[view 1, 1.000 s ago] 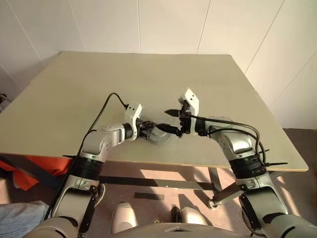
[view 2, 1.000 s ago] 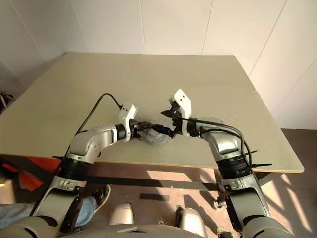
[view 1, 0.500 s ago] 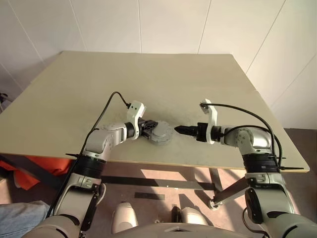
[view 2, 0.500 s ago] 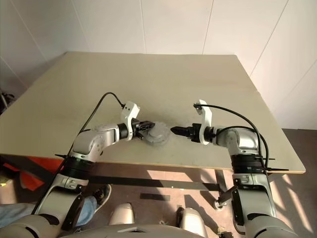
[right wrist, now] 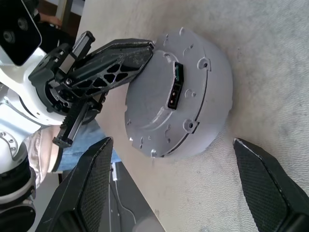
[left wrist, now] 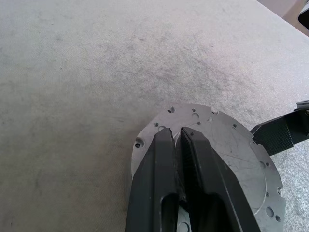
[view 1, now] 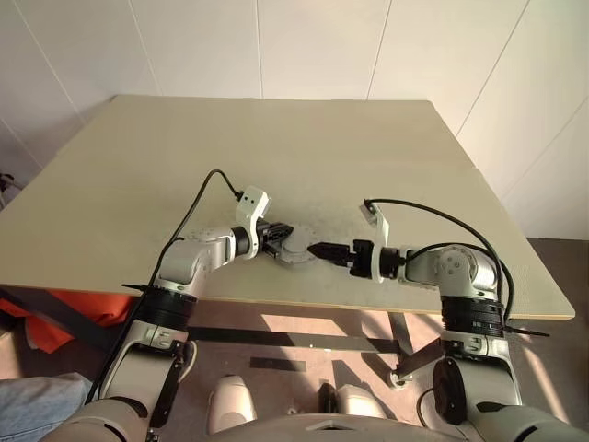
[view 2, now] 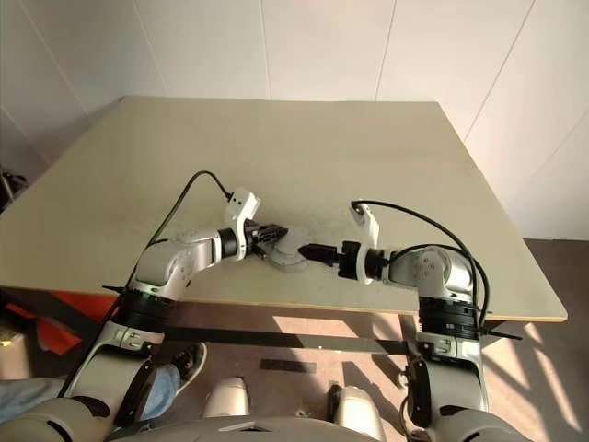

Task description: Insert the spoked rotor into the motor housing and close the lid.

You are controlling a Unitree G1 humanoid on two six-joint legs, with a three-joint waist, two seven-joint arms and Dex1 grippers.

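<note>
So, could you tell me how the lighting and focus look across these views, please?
Eye views: sunlit floor patches under the table. Left wrist view: left gripper soft up close, lid sharp. Right wrist view: right gripper's fingers blurred, housing evenly lit.

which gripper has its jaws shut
The left gripper, jaws pressed together on top of the lid. The right gripper has its jaws spread wide.

A pale beige table (view 1: 276, 147) carries one round grey motor housing (right wrist: 190, 101), lid (left wrist: 231, 150) on, near its front edge.
</note>
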